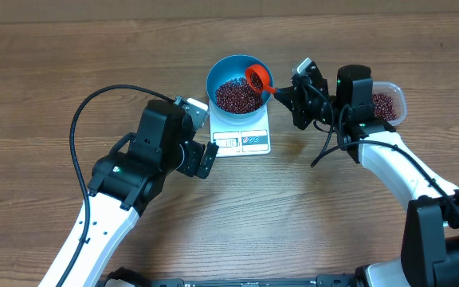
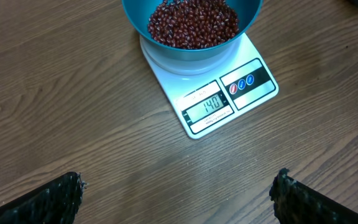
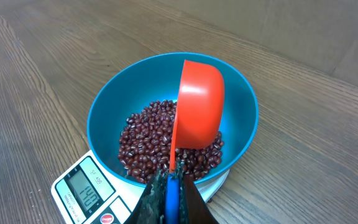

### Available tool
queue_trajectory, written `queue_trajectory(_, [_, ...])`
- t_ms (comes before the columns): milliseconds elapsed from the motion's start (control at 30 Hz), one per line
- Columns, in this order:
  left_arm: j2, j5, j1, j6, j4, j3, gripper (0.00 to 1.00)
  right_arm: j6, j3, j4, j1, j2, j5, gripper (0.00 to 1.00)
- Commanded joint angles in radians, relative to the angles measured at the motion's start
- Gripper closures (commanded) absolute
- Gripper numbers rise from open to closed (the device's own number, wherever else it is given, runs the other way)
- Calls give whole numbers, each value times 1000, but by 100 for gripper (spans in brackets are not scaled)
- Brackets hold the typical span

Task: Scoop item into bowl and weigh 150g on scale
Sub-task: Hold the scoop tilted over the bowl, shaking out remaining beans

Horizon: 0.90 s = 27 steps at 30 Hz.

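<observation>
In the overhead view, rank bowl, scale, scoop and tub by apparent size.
1. Blue bowl and scale: similar width, scale partly covered, so tied.
2. Clear tub, partly hidden.
3. Red scoop, smallest.

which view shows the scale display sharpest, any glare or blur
Left wrist: display crisp, digits legible, no glare. Right wrist: same display angled and softer, scoop sharp. Overhead: scale too small to read, lighting even.
</observation>
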Motion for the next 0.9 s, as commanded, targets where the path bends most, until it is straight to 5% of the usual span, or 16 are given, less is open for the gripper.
queue_trajectory(0, [6,-7,-1,-9,3,-4,0,-6,2,0,5,0,-9,96])
queue_trajectory(867, [6,-7,-1,-9,3,-4,0,-93,2,-24,9,0,-10,96])
